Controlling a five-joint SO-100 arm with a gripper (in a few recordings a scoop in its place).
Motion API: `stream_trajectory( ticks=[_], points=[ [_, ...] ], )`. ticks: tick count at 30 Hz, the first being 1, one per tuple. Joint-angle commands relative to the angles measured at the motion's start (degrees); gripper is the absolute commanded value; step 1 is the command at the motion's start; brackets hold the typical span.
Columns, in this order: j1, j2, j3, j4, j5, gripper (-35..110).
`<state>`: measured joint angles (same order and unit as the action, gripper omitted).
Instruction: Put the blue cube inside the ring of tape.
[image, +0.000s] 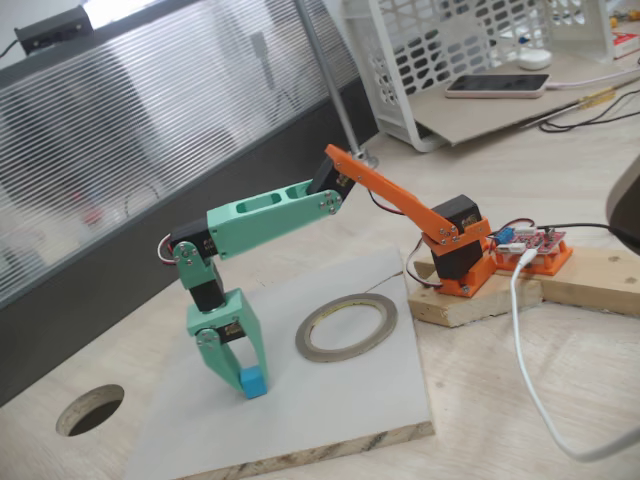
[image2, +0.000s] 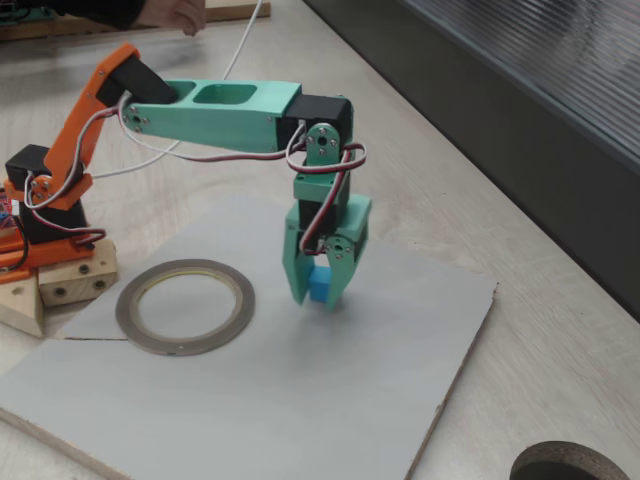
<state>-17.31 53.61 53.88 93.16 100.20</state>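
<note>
Sky-blue cube (image2: 319, 284) in gripper (image2: 318, 296), beside tape ring (image2: 184, 306).

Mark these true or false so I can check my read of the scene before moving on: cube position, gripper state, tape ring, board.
1. The blue cube sits between the fingers of the gripper. True.
2. The blue cube already lies inside the ring of tape. False: it is outside the ring, down at the gripper.
3. The ring of tape lies flat on the grey board. True.
4. The ring of tape is stacked on the wooden block. False: it lies on the board beside the block.
</note>
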Motion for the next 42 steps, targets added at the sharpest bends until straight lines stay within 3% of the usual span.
stream_trajectory(
  ticks=[1,13,27,35,42],
  points=[
    [-0.3,8.9,6.8,-0.3,0.4,7],
    [0.7,24.6,17.5,-4.6,0.3,7],
    [24.9,24.6,17.6,-11.9,0.3,7],
    [25.3,26.3,26.3,-12.0,0.3,7],
    [25.0,42.5,38.8,-11.9,0.3,7]
  ],
)
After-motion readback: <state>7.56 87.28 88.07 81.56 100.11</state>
